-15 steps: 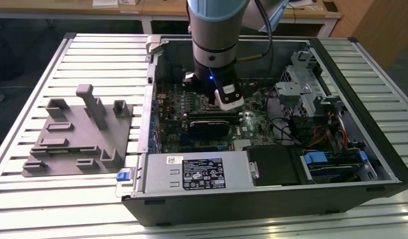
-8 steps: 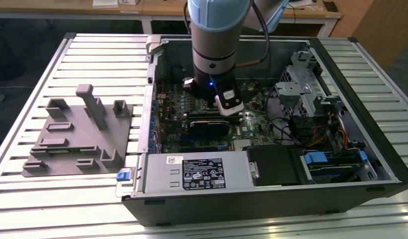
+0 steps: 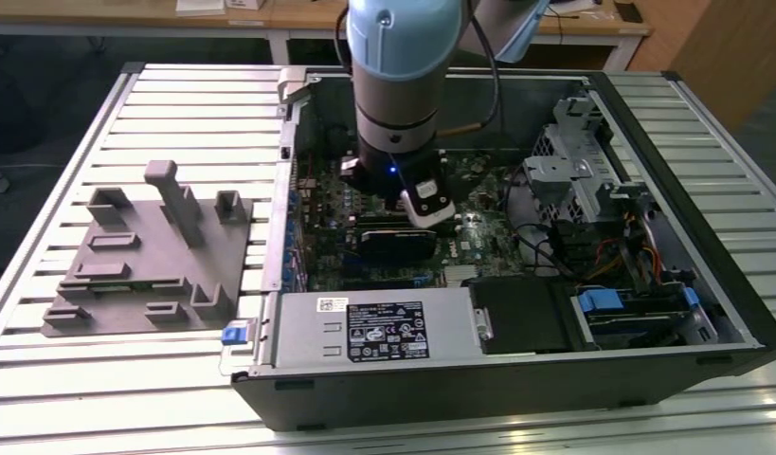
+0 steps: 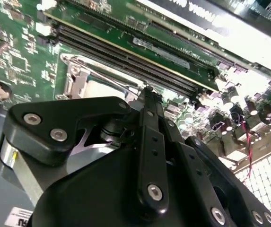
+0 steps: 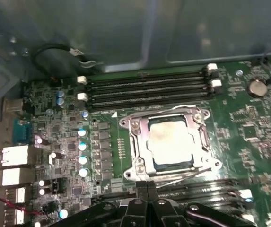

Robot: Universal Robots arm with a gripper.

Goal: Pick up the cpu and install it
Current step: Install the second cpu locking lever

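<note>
Now the cpu point(image 5: 170, 140) sits in the metal socket point(image 5: 140, 137) at the frame's middle, just above the claw point(image 5: 147, 187), whose fingers are pressed together, holding nothing.

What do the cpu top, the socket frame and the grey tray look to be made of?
The cpu: pale silver top with a dull sheen, probably a plated metal lid.
The socket frame: bright bare metal, shiny at the edges and screws.
The grey tray: matte, uniform grey with moulded upright blocks, looks like plastic, possibly printed.
</note>
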